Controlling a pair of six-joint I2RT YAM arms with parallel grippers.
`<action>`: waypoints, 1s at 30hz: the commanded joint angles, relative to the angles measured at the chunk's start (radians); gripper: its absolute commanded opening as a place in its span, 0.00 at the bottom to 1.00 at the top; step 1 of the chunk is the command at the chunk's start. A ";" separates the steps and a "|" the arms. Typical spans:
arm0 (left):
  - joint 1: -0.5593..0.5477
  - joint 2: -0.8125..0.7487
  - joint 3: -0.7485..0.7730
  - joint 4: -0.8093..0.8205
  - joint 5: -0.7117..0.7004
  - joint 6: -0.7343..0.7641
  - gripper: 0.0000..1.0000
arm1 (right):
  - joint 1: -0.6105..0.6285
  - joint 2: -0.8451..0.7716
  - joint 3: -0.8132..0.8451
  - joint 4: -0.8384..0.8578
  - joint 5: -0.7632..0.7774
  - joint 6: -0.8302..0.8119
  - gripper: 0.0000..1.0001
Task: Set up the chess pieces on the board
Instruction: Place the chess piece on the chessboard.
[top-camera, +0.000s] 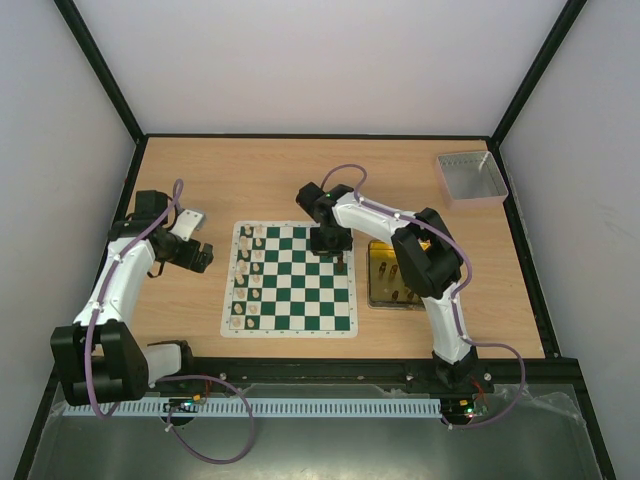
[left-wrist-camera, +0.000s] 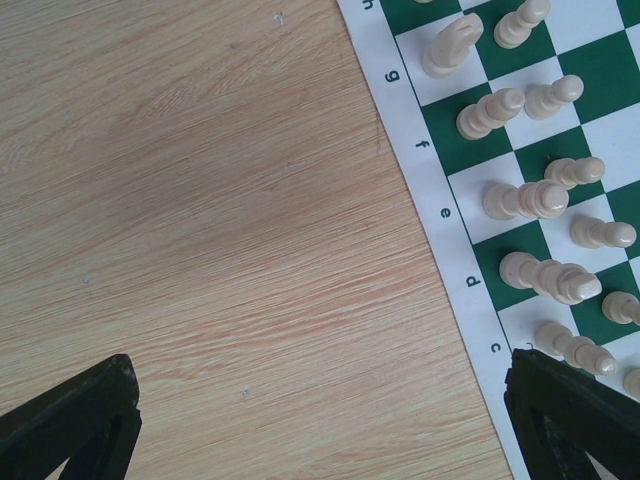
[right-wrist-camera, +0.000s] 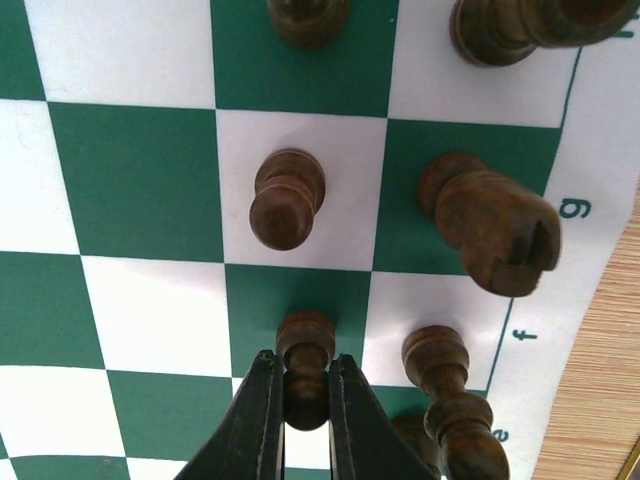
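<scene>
The green and white board (top-camera: 300, 290) lies mid-table. Cream chess pieces (top-camera: 250, 280) stand in two files along its left side. My right gripper (right-wrist-camera: 303, 400) is shut on a dark brown pawn (right-wrist-camera: 305, 345), whose base rests on a green square near the board's right edge (right-wrist-camera: 140, 180). Around it stand another dark pawn (right-wrist-camera: 287, 198), a knight (right-wrist-camera: 495, 222) and a bishop (right-wrist-camera: 450, 390). My left gripper (left-wrist-camera: 325, 430) hangs open over bare wood just left of the board's lettered border (left-wrist-camera: 440, 200), with cream pieces (left-wrist-camera: 525, 198) beside it. In the top view the right gripper (top-camera: 340, 258) is over the board's upper right and the left gripper (top-camera: 197, 257) is off its left side.
A gold tin (top-camera: 378, 290) holding several dark pieces sits right of the board, partly under the right arm. A grey tray (top-camera: 470, 178) stands at the back right corner. Black frame posts and white walls enclose the wooden table (top-camera: 250, 180).
</scene>
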 joint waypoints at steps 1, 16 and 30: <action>-0.001 0.012 -0.016 -0.010 0.011 0.006 0.99 | -0.003 0.019 0.023 -0.010 0.013 -0.010 0.05; -0.001 0.018 -0.018 -0.006 0.014 0.009 0.99 | -0.004 0.018 0.014 -0.002 -0.004 -0.010 0.17; 0.000 0.022 -0.018 -0.008 0.018 0.010 0.99 | -0.003 0.014 0.035 -0.013 -0.022 -0.011 0.29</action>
